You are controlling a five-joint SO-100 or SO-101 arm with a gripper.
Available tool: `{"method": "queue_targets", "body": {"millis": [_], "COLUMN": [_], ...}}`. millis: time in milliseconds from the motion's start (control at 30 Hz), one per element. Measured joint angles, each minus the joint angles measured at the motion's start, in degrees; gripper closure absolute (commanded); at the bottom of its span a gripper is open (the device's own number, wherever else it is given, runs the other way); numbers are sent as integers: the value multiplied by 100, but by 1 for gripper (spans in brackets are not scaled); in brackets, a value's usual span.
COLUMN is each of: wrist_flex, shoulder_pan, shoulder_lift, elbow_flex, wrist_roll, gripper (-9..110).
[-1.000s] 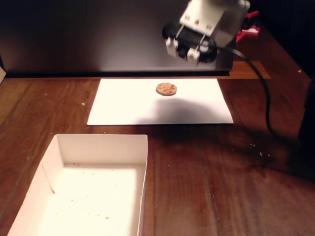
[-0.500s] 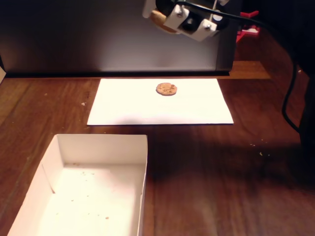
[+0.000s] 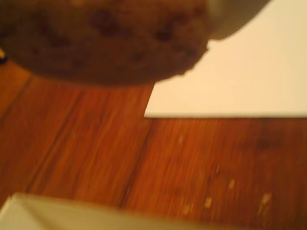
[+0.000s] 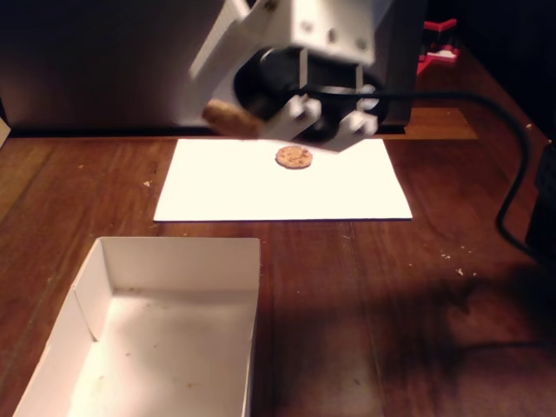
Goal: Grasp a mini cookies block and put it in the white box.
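Observation:
In the fixed view my gripper point(image 4: 233, 113) hangs above the left part of the white paper sheet, shut on a small brown mini cookie point(image 4: 228, 118). A second mini cookie point(image 4: 294, 157) lies on the paper. The white box point(image 4: 178, 253), a shallow tray with low walls, stands at the front left, open, with only crumbs inside. Close up in the wrist view, the held cookie point(image 3: 105, 38) fills the top, and the box's rim point(image 3: 67, 213) shows blurred at the bottom left.
The white paper sheet point(image 4: 347, 191) lies on the dark wooden table point(image 4: 391, 313); its corner point(image 3: 240, 76) shows in the wrist view. A black cable point(image 4: 512, 174) runs along the right. A dark panel stands behind. Crumbs point(image 3: 208, 202) dot the wood.
The arm has swung up and to the left with the cookie held in it, coming over the paper's left part. The cookie on the paper and the box have not moved.

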State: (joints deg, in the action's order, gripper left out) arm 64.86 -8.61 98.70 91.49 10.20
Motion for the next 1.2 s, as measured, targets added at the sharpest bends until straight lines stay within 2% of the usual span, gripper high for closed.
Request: {"method": "queue_targets", "body": {"millis": [433, 833, 1033, 1100, 1200], "wrist_flex": [-255, -255, -255, -255, -255], "shoulder_pan": [-343, -765, -853, -861, -870], "shoulder_lift": [-1960, -3480, -3691, -3691, -3691], "elbow_flex": [-1239, -2074, -2083, -2145, -2241], "wrist_roll": [-896, -1292, -1301, -1301, -1301], "gripper": [78, 78, 79, 78, 64]}}
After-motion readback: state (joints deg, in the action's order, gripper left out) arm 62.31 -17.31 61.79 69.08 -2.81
